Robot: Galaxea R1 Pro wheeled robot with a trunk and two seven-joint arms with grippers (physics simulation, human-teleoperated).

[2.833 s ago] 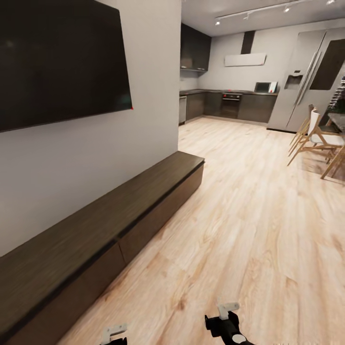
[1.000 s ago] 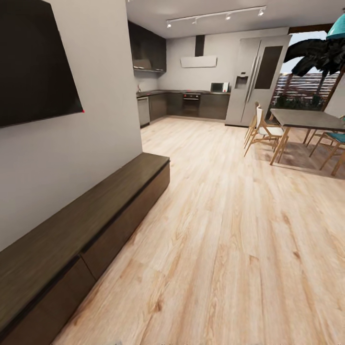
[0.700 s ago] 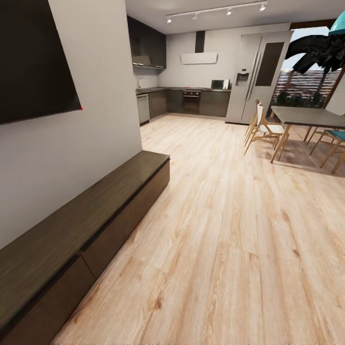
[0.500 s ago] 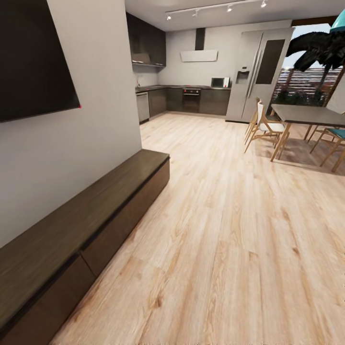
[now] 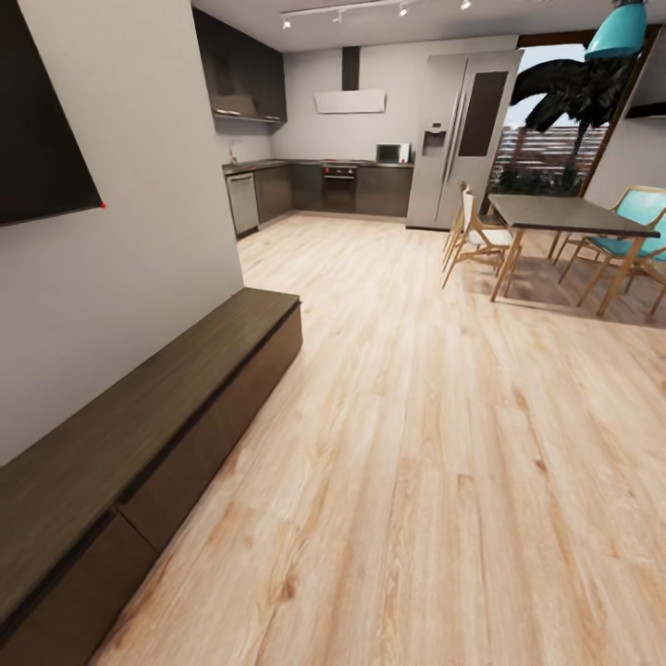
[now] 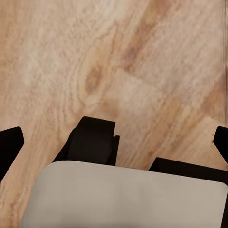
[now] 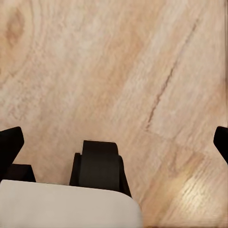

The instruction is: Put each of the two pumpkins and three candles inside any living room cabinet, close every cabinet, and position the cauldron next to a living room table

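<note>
A long, low, dark brown cabinet (image 5: 157, 407) runs along the wall at the left of the head view, its flat drawer fronts flush and shut. The pumpkins, candles and cauldron are out of view. In the left wrist view my left gripper (image 6: 114, 148) hangs over the wood floor, its black fingertips (image 6: 9, 147) far apart and nothing between them. My right gripper (image 7: 114, 145) is the same in the right wrist view: open and empty, with fingertips (image 7: 10, 145) at the picture's edges.
A dark TV (image 5: 37, 139) hangs above the cabinet. Pale wood floor (image 5: 435, 444) stretches ahead to glossy kitchen cupboards (image 5: 305, 190) and a fridge (image 5: 462, 129). A dining table (image 5: 564, 215) with wooden chairs (image 5: 472, 236) stands at the right. My grey gripper bodies show at the bottom of both wrist views.
The head camera has swung right: the cabinet and TV slid left and the dining table and chairs came further into view. The gripper tips seen 2.8 s ago left the head view.
</note>
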